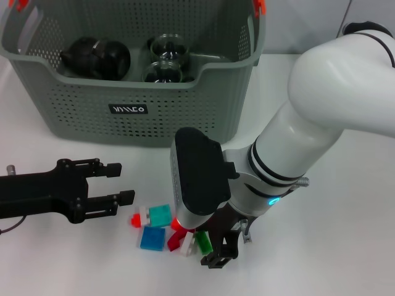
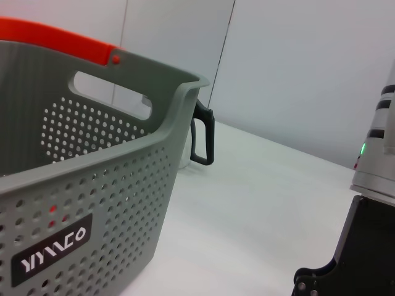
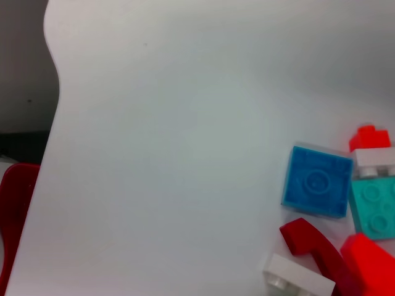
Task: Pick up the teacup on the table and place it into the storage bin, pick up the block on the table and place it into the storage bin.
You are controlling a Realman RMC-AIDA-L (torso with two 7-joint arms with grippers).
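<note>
The left gripper (image 1: 114,182) is seen at nine o'clock of the table (image 1: 345,246), fingers spread and holding nothing, apparently parked. Just beside it, toward six o'clock, a cluster of blocks is lying: a small red and a small white piece (image 1: 139,217), a teal block (image 1: 160,214), a blue block (image 1: 152,238), then red (image 1: 177,237), white (image 1: 187,248) and green (image 1: 203,242) pieces partly hidden under the right arm. Eight pieces are counted, though more may be covered.

The right gripper (image 1: 223,246) is lowered at six o'clock over the near edge of that cluster, touching or almost touching the green piece. Its fingers are largely hidden, so it cannot be told whether they are spread or pressed together.

One bin (image 1: 133,92) is set at twelve o'clock. Inside it two glass cups (image 1: 166,58) and one dark round vessel (image 1: 97,57) are seen, so the teacup step is judged done.

The block step is judged to be in hand. The next move calls for one block to be singled out from its neighbours, pinched firmly, lifted clear of the bin's wall and released inside.
</note>
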